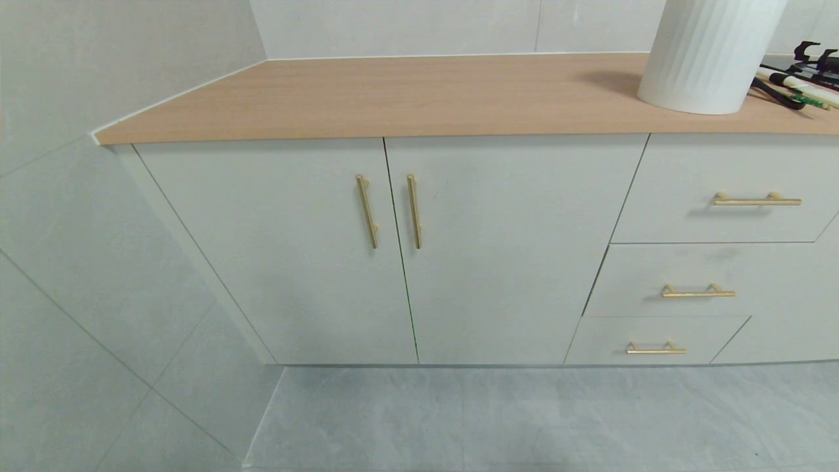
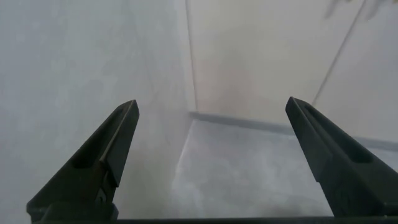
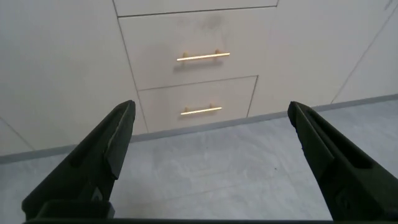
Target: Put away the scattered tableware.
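My head view takes in a long light-brown wood-grain tabletop [image 1: 393, 92] set into a corner of pale grey tiled wall [image 1: 98, 229]. At its far right end stands a tall white ribbed cylindrical container [image 1: 708, 59]. Just beside it, at the frame's right edge, lies the scattered tableware [image 1: 796, 85], a small heap of slim black and white utensils, one with a green marking. Any print on them is too small to read. Under the tabletop are two shut off-white cabinet doors [image 1: 275, 262] with upright brass bar handles [image 1: 367, 210] side by side at the seam. To their right is a stack of three shut off-white drawers [image 1: 688, 275], each with a level brass handle, above grey floor tiles [image 1: 524, 419]. My left wrist view looks low at the place where wall, cabinet and floor meet. There my left end effector [image 2: 211, 102] has its two dark tapered fingers spread wide apart, holding nothing. My right wrist view faces the middle drawer [image 3: 199, 37] and the bottom drawer [image 3: 199, 99], their handles gleaming, with floor beneath. My right end effector [image 3: 210, 106] is likewise spread wide and empty.
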